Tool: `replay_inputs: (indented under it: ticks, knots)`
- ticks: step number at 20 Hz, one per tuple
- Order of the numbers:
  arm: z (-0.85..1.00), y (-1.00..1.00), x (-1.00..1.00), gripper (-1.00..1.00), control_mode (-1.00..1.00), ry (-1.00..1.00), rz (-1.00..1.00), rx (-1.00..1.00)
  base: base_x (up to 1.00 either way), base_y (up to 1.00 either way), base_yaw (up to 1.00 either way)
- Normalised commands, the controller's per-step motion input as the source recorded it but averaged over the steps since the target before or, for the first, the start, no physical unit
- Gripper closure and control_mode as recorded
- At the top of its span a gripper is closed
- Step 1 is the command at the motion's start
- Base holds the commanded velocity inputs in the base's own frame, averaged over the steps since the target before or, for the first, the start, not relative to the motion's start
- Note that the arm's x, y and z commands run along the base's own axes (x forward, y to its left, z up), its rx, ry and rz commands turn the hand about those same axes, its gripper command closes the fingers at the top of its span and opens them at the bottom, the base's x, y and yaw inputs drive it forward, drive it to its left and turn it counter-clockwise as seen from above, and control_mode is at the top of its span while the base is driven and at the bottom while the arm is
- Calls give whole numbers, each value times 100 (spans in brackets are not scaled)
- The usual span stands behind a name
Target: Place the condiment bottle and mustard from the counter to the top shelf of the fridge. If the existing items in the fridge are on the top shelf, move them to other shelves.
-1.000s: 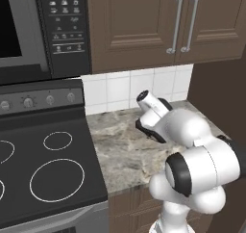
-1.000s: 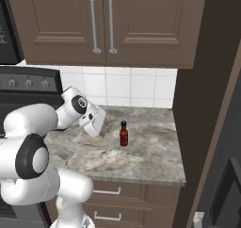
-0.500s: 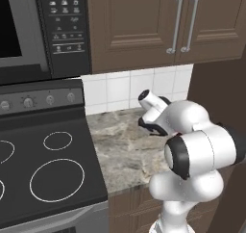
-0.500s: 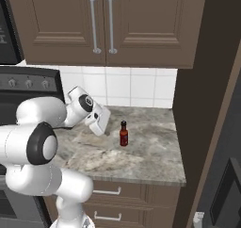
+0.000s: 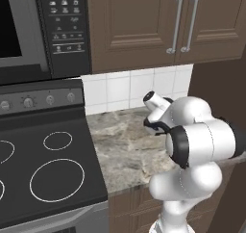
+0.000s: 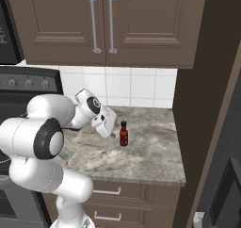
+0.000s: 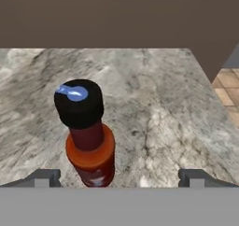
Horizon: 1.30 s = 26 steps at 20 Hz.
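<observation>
So a fair bit is hidden here. In the left base view the arm's big white elbow sits right in front of the spot where the condiment bottle stands, so from that side you can't see the bottle at all, and the gripper's tips are tucked behind the arm too. In the right base view the gripper is small and seen edge-on just beside the bottle, on its stove side, so you can't really make out the tips there either. The hand view is what sorts it out: both dark tips poke up at the bottom, far apart, with the bottle standing between them but nearer one tip. So the gripper is spread wide and holding nothing; nothing is touching the bottle as far as I can tell.

The bottle's base is cut off by the bottom of the hand view, and its label is too blurry to read. What you can see: slim, upright, dark red-brown neck, rounder orange-red shoulder, black cap with a little blue glint on top.

It stands on the surface, the grey-brown marbled stone one, roughly mid-depth and out from the white tile backsplash. The stovetop runs off the picture's edge.
</observation>
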Motion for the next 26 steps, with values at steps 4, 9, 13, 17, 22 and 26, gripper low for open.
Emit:
replay_inputs:
  ticks: [4,9,13,17,22,26]
  knots:
    - [-19,0,9,-100,-100,0,0,0,0,0,0]
    - [-20,0,26,-100,-100,0,0,0,0,0,0]
    - [-19,0,29,-100,-100,0,0,0,0,0,0]
    - [-12,-5,23,-100,-100,0,0,0,0,0,0]
    - [-3,-37,0,-100,-100,0,0,0,0,0,0]
    - [0,-21,0,-100,-100,0,0,0,0,0,0]
